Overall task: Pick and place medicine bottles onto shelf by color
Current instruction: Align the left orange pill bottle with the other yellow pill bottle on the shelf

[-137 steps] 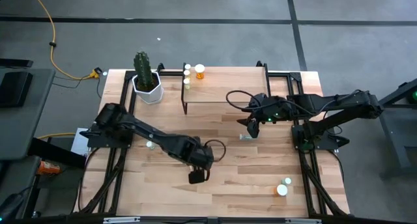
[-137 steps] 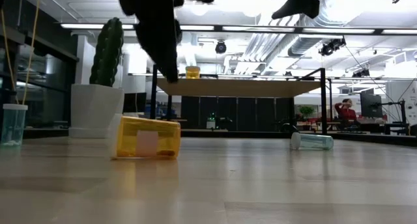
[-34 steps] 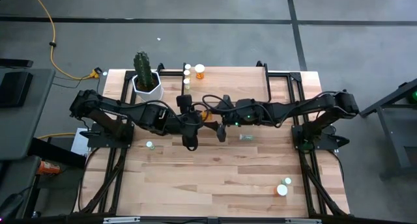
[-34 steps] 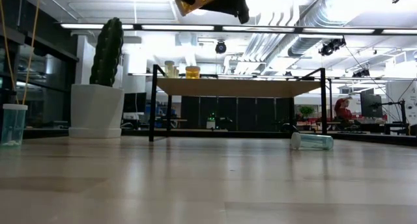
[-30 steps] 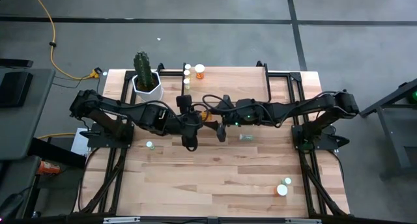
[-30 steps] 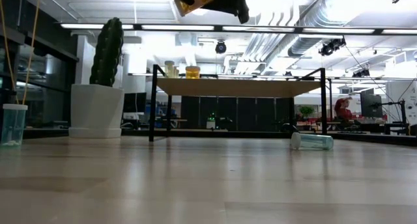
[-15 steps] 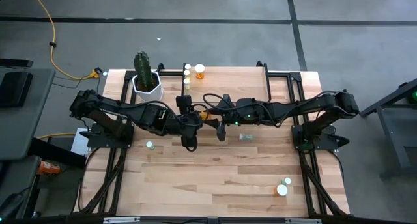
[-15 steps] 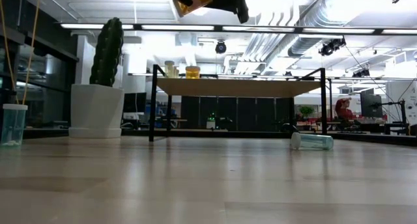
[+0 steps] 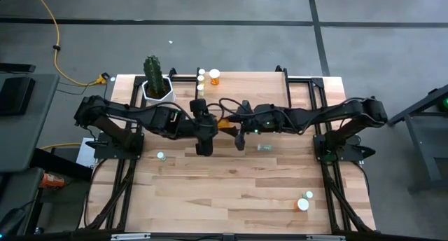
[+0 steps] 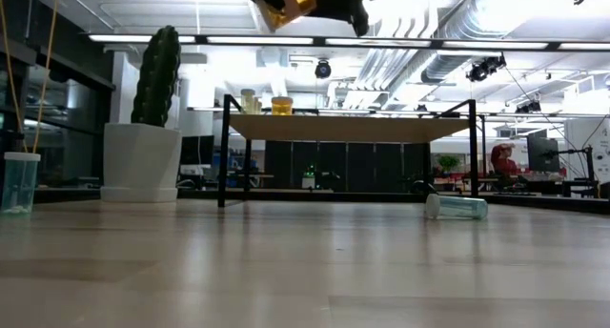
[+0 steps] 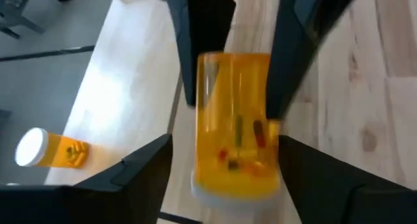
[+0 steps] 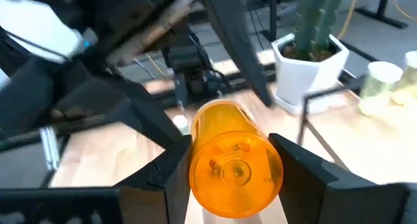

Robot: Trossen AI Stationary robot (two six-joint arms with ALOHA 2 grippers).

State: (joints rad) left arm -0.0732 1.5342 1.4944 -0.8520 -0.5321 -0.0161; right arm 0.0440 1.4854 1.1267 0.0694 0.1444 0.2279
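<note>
An orange bottle (image 9: 222,124) with a white cap is held high in the air in front of the shelf (image 9: 241,95), between my two grippers. My right gripper (image 9: 232,126) is shut on it. My left gripper (image 9: 210,126) is open. Its fingers stand on either side of the bottle's cap end (image 11: 236,185) with a gap showing on one side. Three small bottles (image 9: 208,78) stand on the shelf's far left corner. Other bottles stand or lie on the table: one (image 9: 161,155) at the left, one (image 9: 264,148) lying, two (image 9: 304,200) near right. My right gripper pinches the orange bottle's body at its base end (image 12: 199,165) between its two fingers (image 11: 203,51). The fingers come level from the table's right and lie along the bottle. The bottle lies about level, its cap toward my left gripper, lifted well clear of the table.
A cactus in a white pot (image 9: 157,85) stands at the far left beside the shelf. In the low view the shelf (image 10: 348,128) stands on black legs, with the lying bottle (image 10: 457,207) at its right and a pale bottle (image 10: 19,182) at the left.
Both grippers have stayed together in the air in front of the shelf with the orange bottle between them. My left gripper has shifted a little toward the table's far edge, and the bottle has shifted slightly toward the right gripper's side.
</note>
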